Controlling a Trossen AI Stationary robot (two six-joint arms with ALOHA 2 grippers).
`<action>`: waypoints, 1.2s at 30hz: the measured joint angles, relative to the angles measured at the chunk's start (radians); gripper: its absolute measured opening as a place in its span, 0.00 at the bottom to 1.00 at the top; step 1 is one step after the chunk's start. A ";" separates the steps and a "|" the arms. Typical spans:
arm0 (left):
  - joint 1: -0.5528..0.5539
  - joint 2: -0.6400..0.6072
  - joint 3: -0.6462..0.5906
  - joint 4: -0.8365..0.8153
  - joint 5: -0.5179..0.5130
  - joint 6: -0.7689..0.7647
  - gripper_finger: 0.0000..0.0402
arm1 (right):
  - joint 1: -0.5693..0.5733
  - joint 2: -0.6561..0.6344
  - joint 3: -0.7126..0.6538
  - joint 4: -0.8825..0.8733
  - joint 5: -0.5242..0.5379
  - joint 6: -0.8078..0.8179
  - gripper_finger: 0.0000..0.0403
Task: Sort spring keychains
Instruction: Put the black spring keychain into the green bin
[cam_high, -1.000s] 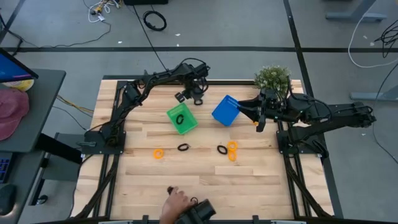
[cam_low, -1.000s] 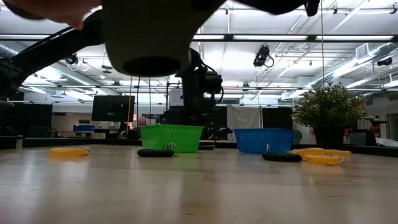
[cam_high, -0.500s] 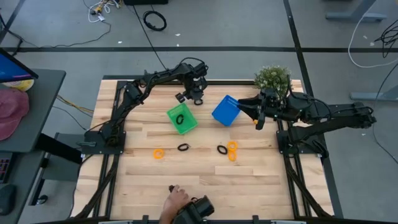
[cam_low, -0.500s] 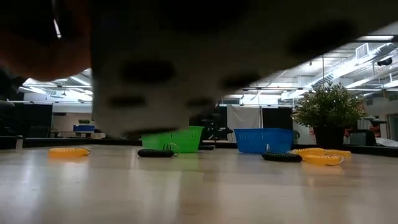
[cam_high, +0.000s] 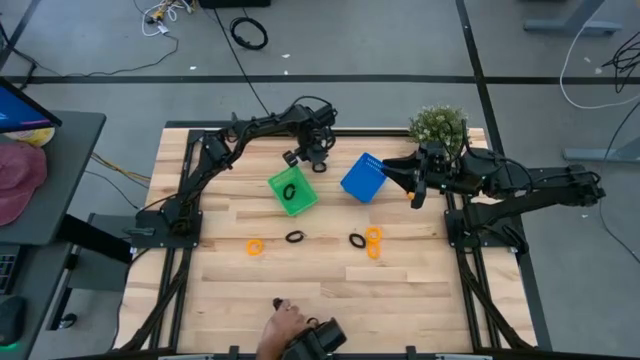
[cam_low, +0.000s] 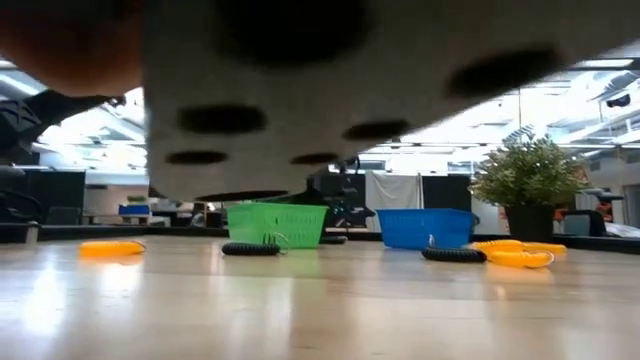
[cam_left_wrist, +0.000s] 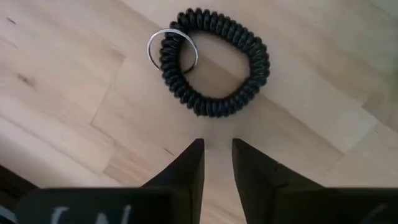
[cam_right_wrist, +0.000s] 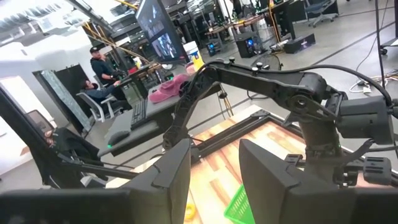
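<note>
The left gripper (cam_left_wrist: 216, 148) hangs over a black spring keychain (cam_left_wrist: 214, 62) on the table (cam_high: 420, 285), at one to two o'clock from the green basket (cam_high: 293, 190); its fingers are parted, holding nothing. The right gripper (cam_right_wrist: 214, 163) waits open by the blue basket (cam_high: 362, 177).

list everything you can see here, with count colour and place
black spring keychains: four; one in the green basket, two mid-table, one below the left gripper
orange spring keychains: at least two; front left, right of centre
green basket: one, centre back
blue basket: one, right of green
plant: one, green, back right
person's hand: one, front edge
left gripper: open, behind green basket
right gripper: open, beside blue basket
</note>
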 joint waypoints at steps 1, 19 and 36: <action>0.000 -0.002 0.000 0.000 0.000 0.008 0.20 | 0.000 0.000 0.000 0.000 0.000 0.000 0.35; -0.019 -0.296 0.001 0.104 0.006 -0.627 0.01 | 0.000 -0.001 0.000 0.009 -0.002 -0.039 0.35; -0.235 -0.665 0.002 0.418 0.329 -1.311 0.00 | 0.000 -0.003 0.000 0.137 0.010 -0.261 0.35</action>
